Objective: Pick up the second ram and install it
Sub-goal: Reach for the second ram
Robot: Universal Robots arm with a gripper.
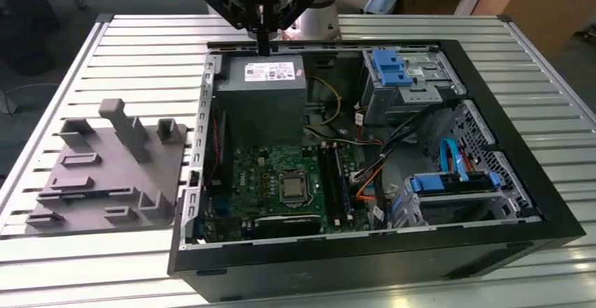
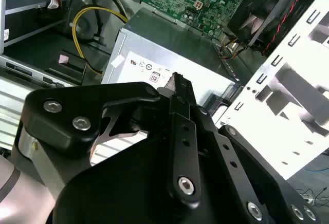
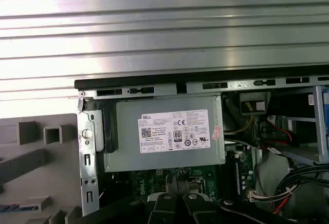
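The claw [image 1: 264,51], clenched on nothing, is held above the power supply [image 1: 264,88], well apart from the ram [image 1: 70,195], which is laid flat in a groove of the tray [image 1: 153,182] beside the case [image 1: 373,252] on the exterior view's left, presumably staged there for pickup.

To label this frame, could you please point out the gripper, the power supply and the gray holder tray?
gripper [image 1: 264,48]: exterior view, between its fingertips.
power supply [image 3: 169,134]: first wrist view, middle of its labelled face.
gray holder tray [image 1: 116,179]: exterior view, flat base between the posts.
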